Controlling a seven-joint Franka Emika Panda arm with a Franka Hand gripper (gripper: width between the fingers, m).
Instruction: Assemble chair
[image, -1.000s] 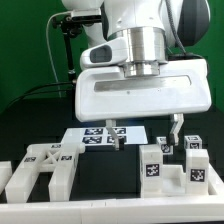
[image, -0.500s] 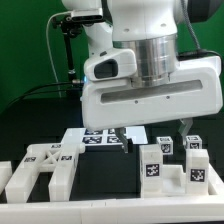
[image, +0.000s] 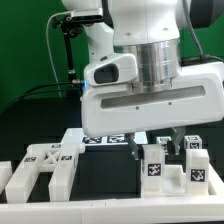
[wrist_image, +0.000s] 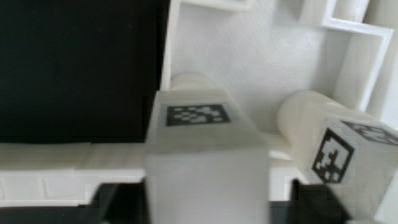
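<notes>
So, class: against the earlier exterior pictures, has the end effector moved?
Yes. The end effector has come down and shifted toward the exterior view's right, judged against the marker board.

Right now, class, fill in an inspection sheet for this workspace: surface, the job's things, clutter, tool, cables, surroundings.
Surface: black table top, flat and matte.
Job's things: white cross-braced panel on the exterior view's left; upright tagged blocks on its right.
Clutter: nothing seen; only the marker board lies flat behind the parts.
Tool: the tool is low over the right-hand pieces, with a finger either side of one tagged block; contact cannot be told.
Cables: a black cable runs behind, above the table, on the exterior view's left.
Surroundings: green backdrop; black stand.
</notes>
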